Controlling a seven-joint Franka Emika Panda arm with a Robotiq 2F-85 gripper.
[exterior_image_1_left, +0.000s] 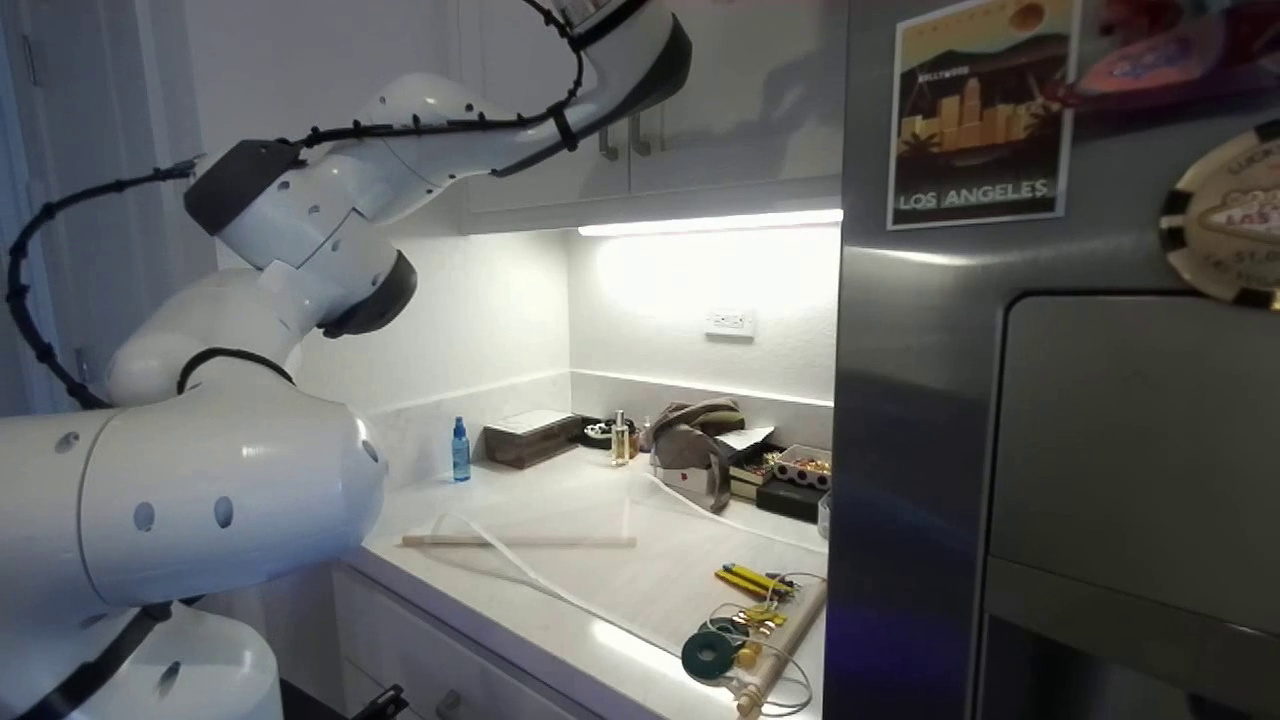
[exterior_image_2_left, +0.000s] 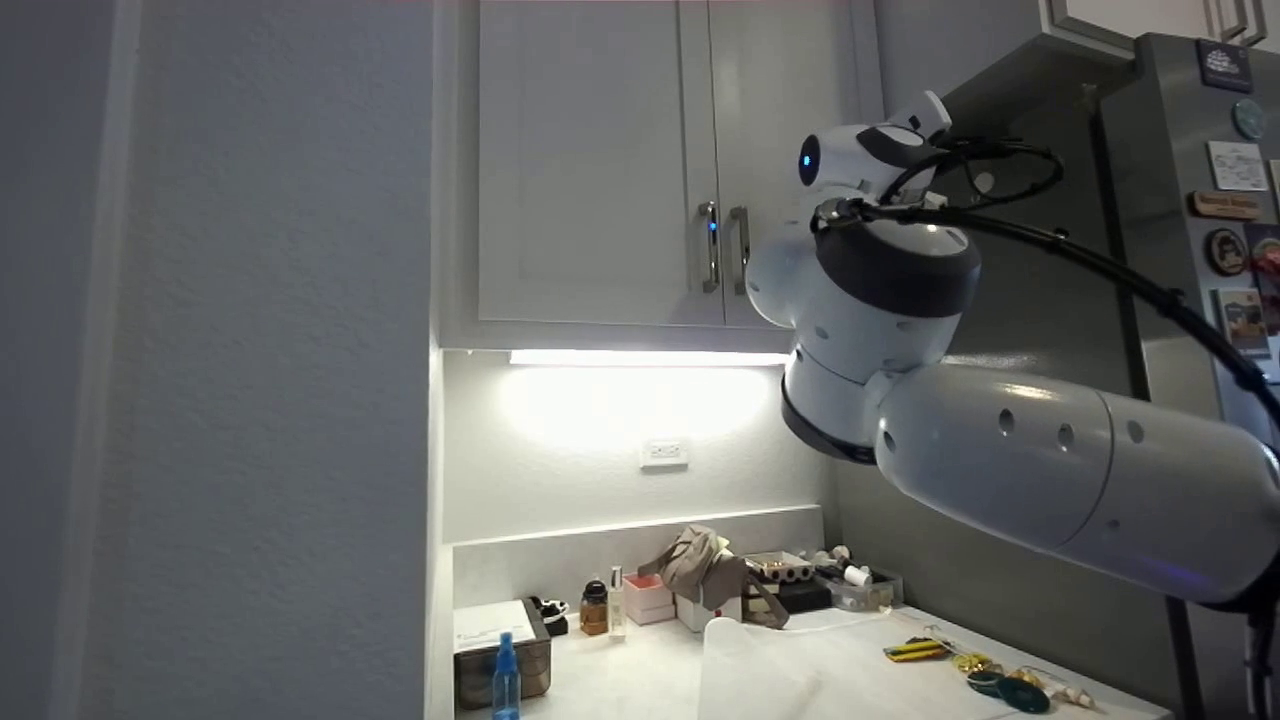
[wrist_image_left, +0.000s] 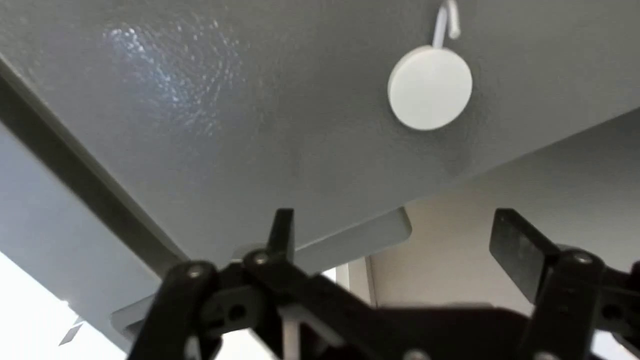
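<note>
1. Claw (wrist_image_left: 395, 227), wrist view: the 2 dark fingers (wrist_image_left: 520, 250) stand spread wide apart, only background showing in the gap; the claw grips nothing.
2. White hook (wrist_image_left: 430, 87): a round disc with 1 bent prong, lying ahead of the claw, clear of both fingers and seen above the gap between them.
3. Gray panel (wrist_image_left: 300, 125): a glossy surface ahead of the claw, bearing the hook; a dark seam (wrist_image_left: 85, 170) runs along it, off to the side of the claw.
4. Gray strip (wrist_image_left: 365, 240) with a rounded end: seen beyond the claw, in the space between the 2 fingers.
5. Arm (exterior_image_2_left: 880, 300): carries the claw high, near a pale wall cabinet (exterior_image_2_left: 600, 160); the fingers cannot be made out in exterior view 1.
6. Counter (exterior_image_1_left: 545, 490), well below the claw in both exterior views: it bears a blue spray bottle (exterior_image_1_left: 460, 455), a box (exterior_image_1_left: 530, 440) with a pale top and a heap of brown cloth (exterior_image_2_left: 695, 570).
7. Also below the claw: yellow tools (exterior_image_1_left: 755, 578), 2 green discs (exterior_image_2_left: 1022, 694) and a wooden rod (exterior_image_1_left: 785, 650), grouped close together on the same counter.
</note>
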